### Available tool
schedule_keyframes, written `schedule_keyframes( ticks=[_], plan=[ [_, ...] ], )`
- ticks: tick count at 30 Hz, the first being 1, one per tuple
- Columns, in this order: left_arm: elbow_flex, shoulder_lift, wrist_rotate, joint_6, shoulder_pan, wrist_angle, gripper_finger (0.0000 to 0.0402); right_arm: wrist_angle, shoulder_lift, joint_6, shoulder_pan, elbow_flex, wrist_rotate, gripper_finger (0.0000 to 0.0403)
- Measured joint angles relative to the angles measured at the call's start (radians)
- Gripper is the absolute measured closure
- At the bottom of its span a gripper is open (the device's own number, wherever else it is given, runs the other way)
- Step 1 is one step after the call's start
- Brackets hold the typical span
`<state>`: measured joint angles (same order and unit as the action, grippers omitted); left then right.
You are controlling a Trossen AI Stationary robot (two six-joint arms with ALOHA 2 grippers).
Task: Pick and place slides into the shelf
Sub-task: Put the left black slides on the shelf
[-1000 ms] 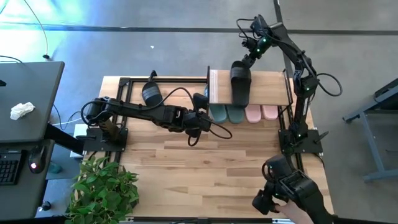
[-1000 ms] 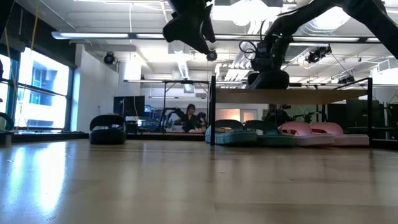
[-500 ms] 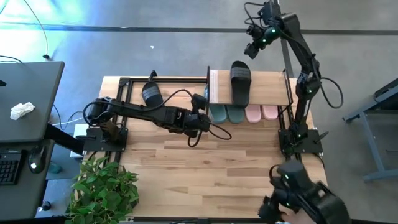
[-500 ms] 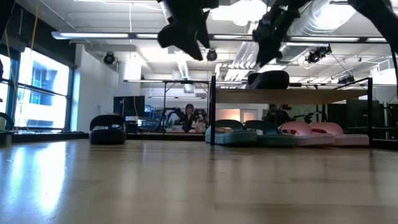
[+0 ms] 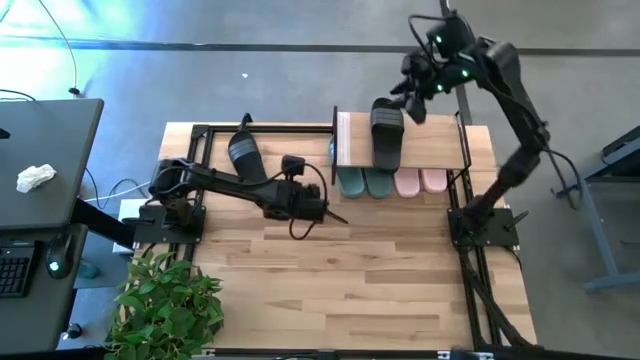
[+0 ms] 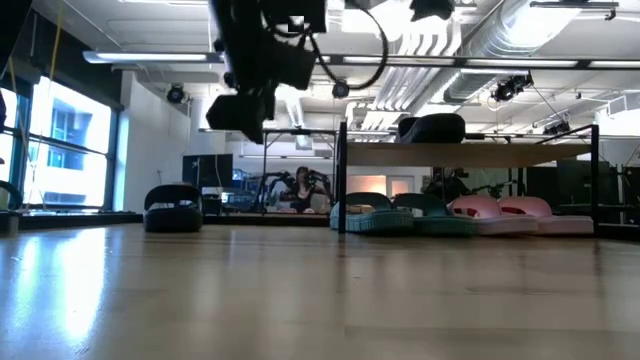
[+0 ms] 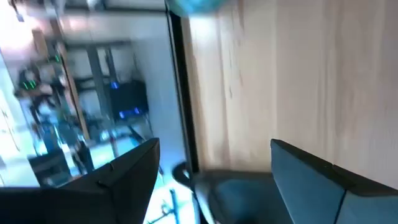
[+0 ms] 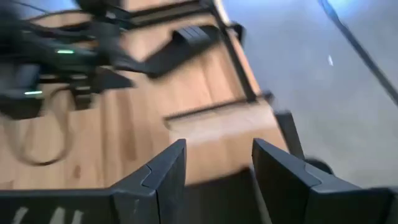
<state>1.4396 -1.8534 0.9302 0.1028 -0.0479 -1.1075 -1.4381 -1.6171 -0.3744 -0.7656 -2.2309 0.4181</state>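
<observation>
The left gripper [image 5: 333, 215] hangs over bare table [image 5: 300, 280] in front of the shelf [image 5: 352, 140], its fingers [image 7: 311, 180] apart and holding nothing. The last loose black slide [image 5: 243, 150] lies behind and to the left of it, at the table's far edge near the left arm's base, with its long axis running front to back; this arm is plainly the nearer. Nothing stands between them but the arm's own cable. The right gripper [image 5: 410, 108] hovers high beside the other black slide [image 5: 387, 132], which rests on the shelf top, its fingers [image 8: 161, 177] also apart and empty. Below the plank sit the teal pair [image 5: 365, 182] and the pink pair [image 5: 420, 181].
</observation>
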Motion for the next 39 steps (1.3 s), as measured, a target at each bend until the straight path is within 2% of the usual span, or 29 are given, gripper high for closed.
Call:
schedule_keyframes(
  ticks=[4, 12, 19, 27, 39],
  plan=[
    [-0.074, -0.013, -0.043, -0.114, -0.03, -0.083, 0.0113, 0.117, 0.132, 0.015, 0.097, 0.174, -0.003, 0.0231],
    [-0.215, -0.013, -0.15, -0.181, -0.079, -0.055, 0.0113, 0.406, 0.422, 0.113, 0.22, 0.697, -0.024, 0.0231],
    [-0.309, -0.014, -0.196, -0.26, -0.085, 0.005, 0.0113, 0.523, 0.597, 0.187, 0.275, 1.001, -0.183, 0.0231],
    [-0.396, -0.014, -0.226, -0.369, -0.09, 0.084, 0.0113, 0.591, 0.701, 0.228, 0.278, 1.172, -0.197, 0.0231],
    [-0.521, -0.009, -0.228, -0.474, -0.091, 0.11, 0.0113, 0.609, 0.73, 0.229, 0.278, 1.199, -0.182, 0.0231]
  ],
)
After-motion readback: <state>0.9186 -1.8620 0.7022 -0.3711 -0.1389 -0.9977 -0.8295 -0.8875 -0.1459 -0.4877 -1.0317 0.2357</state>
